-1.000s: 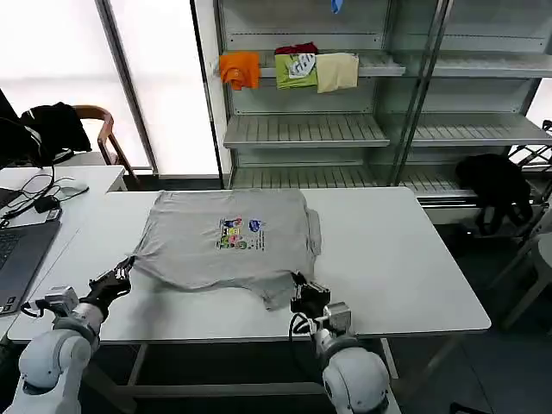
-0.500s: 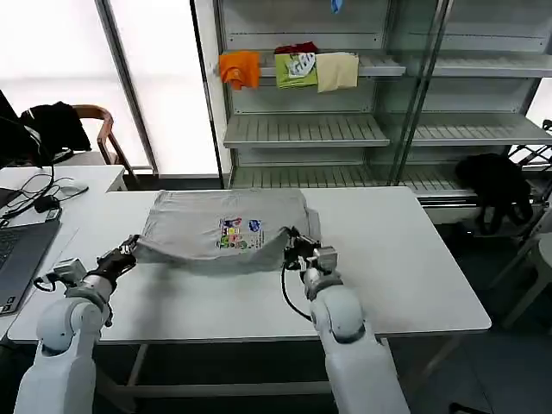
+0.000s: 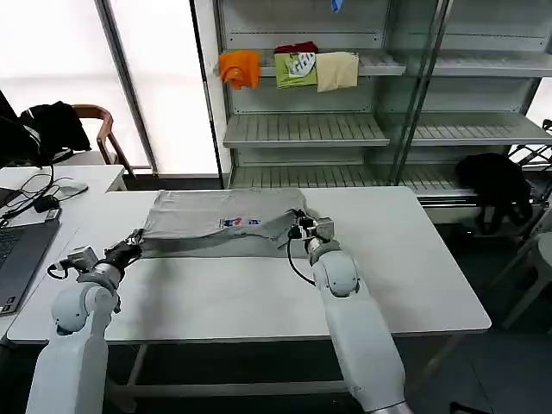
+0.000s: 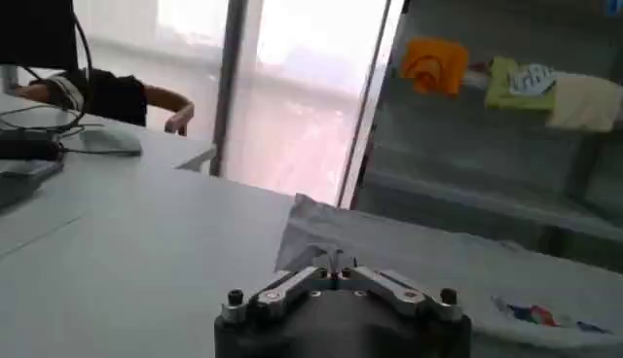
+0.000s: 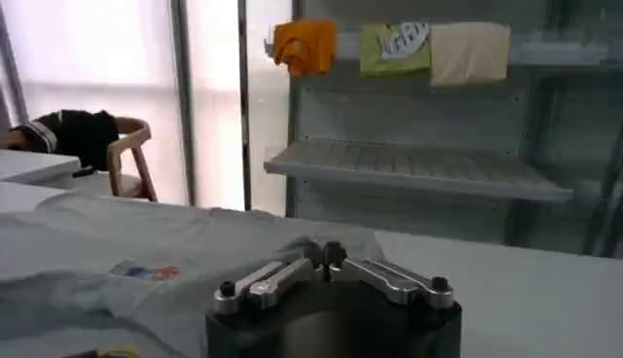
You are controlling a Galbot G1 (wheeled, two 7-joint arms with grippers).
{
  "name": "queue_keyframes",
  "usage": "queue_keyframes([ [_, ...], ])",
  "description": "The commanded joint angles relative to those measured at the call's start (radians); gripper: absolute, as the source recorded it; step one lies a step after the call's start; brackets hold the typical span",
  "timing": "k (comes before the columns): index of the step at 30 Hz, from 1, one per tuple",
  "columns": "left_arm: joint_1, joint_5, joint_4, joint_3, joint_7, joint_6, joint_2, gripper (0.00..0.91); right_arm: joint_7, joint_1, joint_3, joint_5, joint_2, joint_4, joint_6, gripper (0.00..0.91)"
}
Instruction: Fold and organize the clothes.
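First fold under way. The grey shirt (image 3: 220,222) lies on the bench (image 3: 414,259), its near hem doubled over toward the shelves. Left gripper (image 3: 131,244) and right gripper (image 3: 297,229) each pinch a hem corner. Remaining folds, judged, still pending. A sleeve shows at the shirt's right end.

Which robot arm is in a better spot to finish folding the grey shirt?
Probably neither alone. The left gripper is shut on the shirt hem at its left edge, and the right gripper is shut on the hem at its right edge. Both hold it halfway over, so they should likely move together.
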Motion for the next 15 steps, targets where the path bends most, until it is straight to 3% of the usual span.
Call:
queue_keyframes([
  [1, -0.028, 0.04, 0.045, 0.004, 0.0, -0.005, -0.002, 0.02, -0.008, 0.06, 0.007, -0.015, 0.049, -0.113, 0.02, 0.0],
  [6, -0.044, 0.055, 0.068, 0.014, 0.009, -0.01, 0.002, 0.03, -0.008, 0.079, -0.003, -0.018, 0.049, -0.139, 0.029, 0.0],
  [7, -0.047, 0.058, 0.071, 0.017, 0.011, -0.01, 0.003, 0.06, -0.008, 0.082, -0.003, -0.019, 0.049, -0.141, 0.031, 0.151],
  [8, -0.052, 0.061, 0.076, 0.02, 0.013, -0.011, 0.005, 0.605, -0.008, 0.085, -0.005, -0.019, 0.049, -0.144, 0.032, 0.907],
  [9, -0.057, 0.066, 0.08, 0.024, 0.016, -0.012, 0.006, 0.907, -0.007, 0.089, -0.006, -0.022, 0.049, -0.148, 0.035, 0.907],
  [13, -0.079, 0.085, 0.093, 0.038, 0.011, -0.017, 0.008, 0.907, 0.017, 0.102, -0.012, -0.023, 0.049, -0.171, 0.064, 0.907],
  [15, -0.084, 0.095, 0.096, 0.044, 0.009, -0.03, 0.008, 0.907, 0.029, 0.106, -0.015, -0.023, 0.049, -0.186, 0.113, 0.907],
])
